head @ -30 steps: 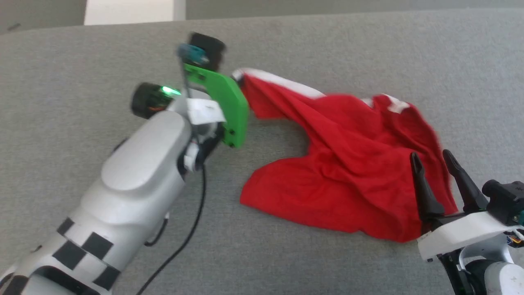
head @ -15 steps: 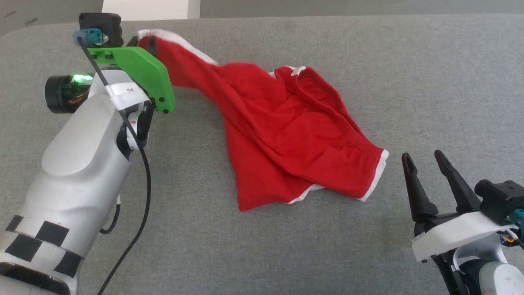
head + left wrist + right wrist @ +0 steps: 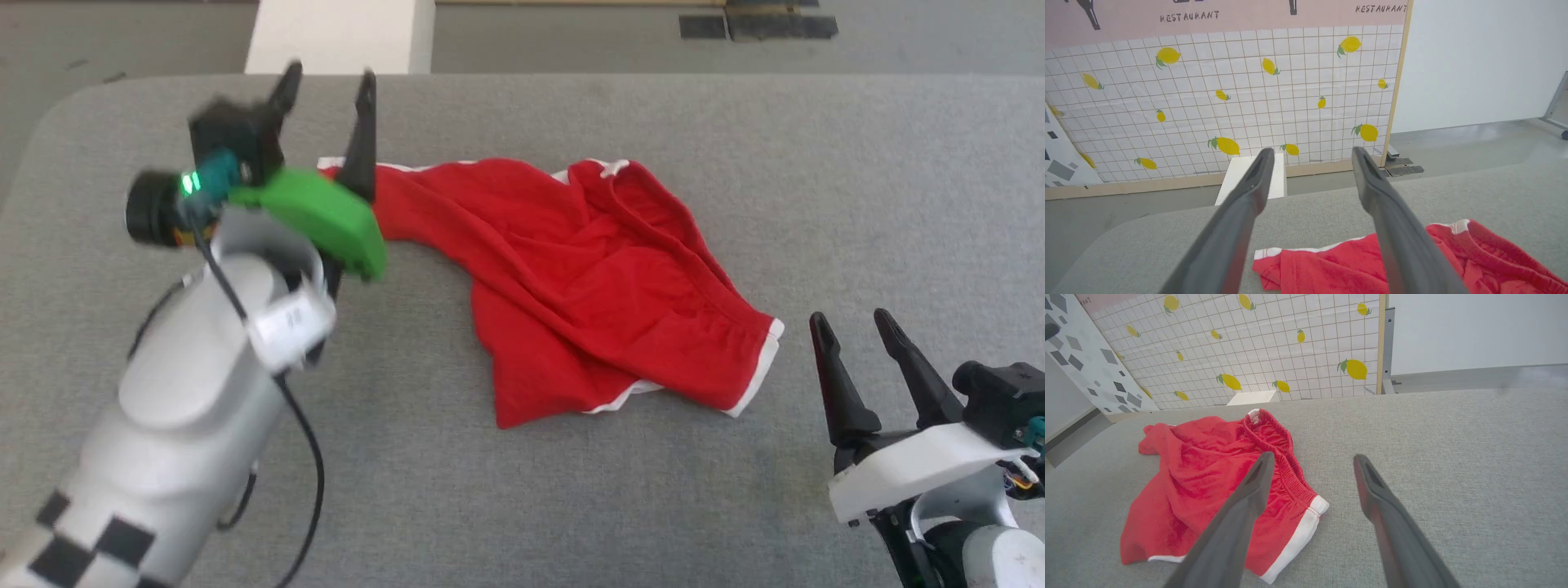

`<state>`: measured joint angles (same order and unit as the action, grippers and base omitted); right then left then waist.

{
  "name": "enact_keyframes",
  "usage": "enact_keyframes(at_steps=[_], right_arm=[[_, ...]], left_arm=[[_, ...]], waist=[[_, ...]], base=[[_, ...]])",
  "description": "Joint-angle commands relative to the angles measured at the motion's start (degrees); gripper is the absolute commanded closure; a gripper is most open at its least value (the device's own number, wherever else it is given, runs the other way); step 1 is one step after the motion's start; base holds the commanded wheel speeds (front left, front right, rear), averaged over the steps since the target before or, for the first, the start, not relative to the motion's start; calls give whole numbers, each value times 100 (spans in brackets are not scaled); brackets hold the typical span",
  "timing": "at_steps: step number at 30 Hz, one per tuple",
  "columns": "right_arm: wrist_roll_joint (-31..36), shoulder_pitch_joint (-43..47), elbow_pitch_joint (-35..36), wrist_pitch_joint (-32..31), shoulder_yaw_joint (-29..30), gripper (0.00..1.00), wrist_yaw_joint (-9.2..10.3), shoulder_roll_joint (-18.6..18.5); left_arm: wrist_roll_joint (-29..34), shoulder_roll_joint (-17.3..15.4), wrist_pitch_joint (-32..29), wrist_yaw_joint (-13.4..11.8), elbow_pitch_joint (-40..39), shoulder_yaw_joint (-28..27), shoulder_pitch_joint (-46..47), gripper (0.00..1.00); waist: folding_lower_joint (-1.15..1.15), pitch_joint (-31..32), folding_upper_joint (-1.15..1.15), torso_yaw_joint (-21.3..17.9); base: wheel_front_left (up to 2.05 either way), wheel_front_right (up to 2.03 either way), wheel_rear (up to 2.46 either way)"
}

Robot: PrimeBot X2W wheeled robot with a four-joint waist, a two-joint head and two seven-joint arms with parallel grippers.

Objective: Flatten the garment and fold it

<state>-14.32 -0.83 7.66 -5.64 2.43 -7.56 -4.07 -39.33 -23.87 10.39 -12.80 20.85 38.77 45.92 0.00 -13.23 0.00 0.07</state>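
Grey tabletop (image 3: 857, 163), crumpled red garment (image 3: 604, 278)

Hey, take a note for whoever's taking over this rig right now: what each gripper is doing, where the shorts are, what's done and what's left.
Left gripper: open, empty, above the far left corner of the garment.
Right gripper: open, empty, just right of its near white-trimmed corner, not touching.
The garment lies loose on the grey table, rumpled, with one end drawn out toward the left.
Done: partly spread. Left: smooth it flat, then fold.
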Motion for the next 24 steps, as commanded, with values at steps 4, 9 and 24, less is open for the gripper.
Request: enact_keyframes(at_steps=[4,9,24], right_arm=[[-77,148,-13,-70,34,0,8,-21],[-111,242,-14,-137,43,0,8,-30],[-108,339,45,-194,0,0,8,-11]], left_arm=[[287,-262,236,-285,-619,141,-817,0],[337,-507,205,-553,-1220,357,-1696,0],[133,-830,-744,-739,-2578,820,-2447,0]], waist=[[0,336,0,257],[0,483,0,350],[0,335,0,361]], base=[[0,0,0],[0,0,0],[0,0,0]])
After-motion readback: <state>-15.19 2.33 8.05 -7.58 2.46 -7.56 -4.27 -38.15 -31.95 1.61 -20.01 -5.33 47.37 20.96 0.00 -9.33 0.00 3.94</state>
